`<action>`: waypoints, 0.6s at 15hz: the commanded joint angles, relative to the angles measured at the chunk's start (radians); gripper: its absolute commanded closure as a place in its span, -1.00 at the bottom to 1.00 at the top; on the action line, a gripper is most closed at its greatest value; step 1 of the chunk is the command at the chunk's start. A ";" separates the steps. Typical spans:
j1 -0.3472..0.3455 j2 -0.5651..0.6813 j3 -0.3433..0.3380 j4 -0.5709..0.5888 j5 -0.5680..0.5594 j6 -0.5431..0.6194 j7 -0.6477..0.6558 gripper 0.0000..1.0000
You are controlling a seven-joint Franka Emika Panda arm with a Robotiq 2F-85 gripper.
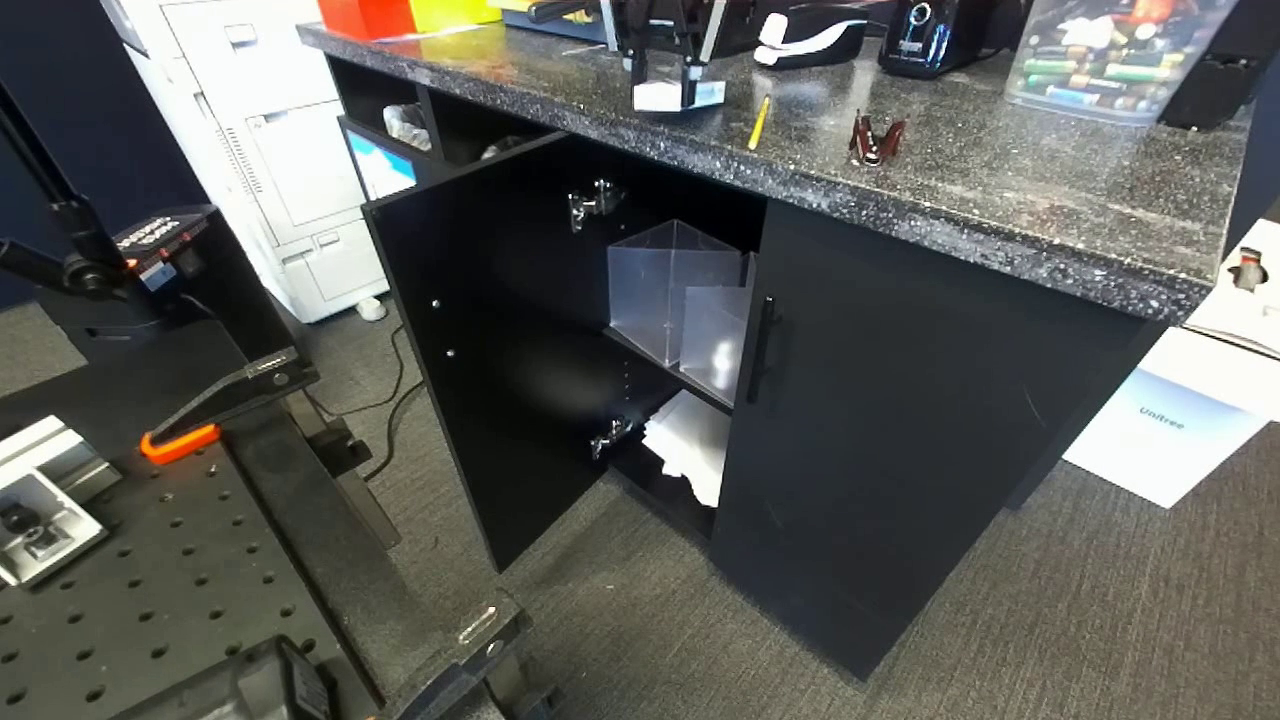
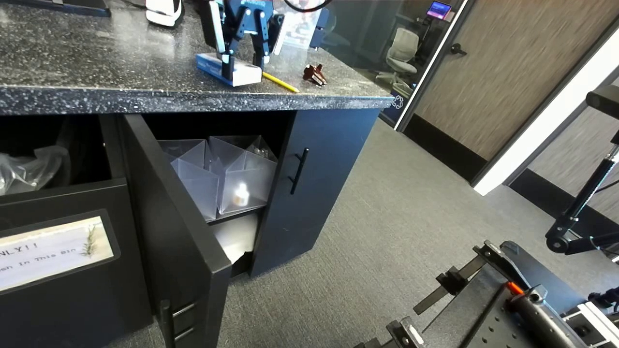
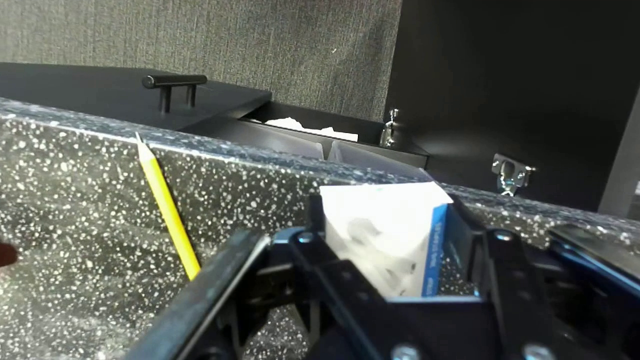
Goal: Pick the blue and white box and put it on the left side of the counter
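The blue and white box (image 1: 655, 97) is near the front edge of the dark speckled counter (image 1: 1050, 180). It shows its blue side and white end in an exterior view (image 2: 246, 76). My gripper (image 2: 244, 67) points down with its fingers partly closed on either side of the box. In the wrist view the box (image 3: 380, 215) lies between the fingertips (image 3: 392, 215). The left finger is against it. The right fingertip meets its blue edge, with a thin wedge of counter showing further back. I cannot tell whether the box is lifted.
A yellow pencil (image 1: 760, 122) and a dark red staple remover (image 1: 875, 140) lie beside the box. A black stapler (image 1: 810, 38), a black device (image 1: 930, 40) and a clear bin of markers (image 1: 1090, 70) stand behind. A cabinet door (image 1: 480, 330) hangs open below the edge.
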 commanded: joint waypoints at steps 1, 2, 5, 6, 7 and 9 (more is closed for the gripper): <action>-0.012 0.033 -0.001 0.023 -0.007 0.038 -0.024 0.35; -0.017 0.037 0.001 0.023 -0.003 0.045 -0.020 -0.25; -0.030 0.027 0.026 0.013 0.022 0.008 -0.041 -0.94; -0.033 0.020 0.037 0.010 0.032 -0.018 -0.053 -0.99; -0.037 -0.021 0.062 -0.004 0.059 -0.113 -0.070 -1.00; -0.037 -0.103 0.081 -0.037 0.080 -0.252 -0.090 -1.00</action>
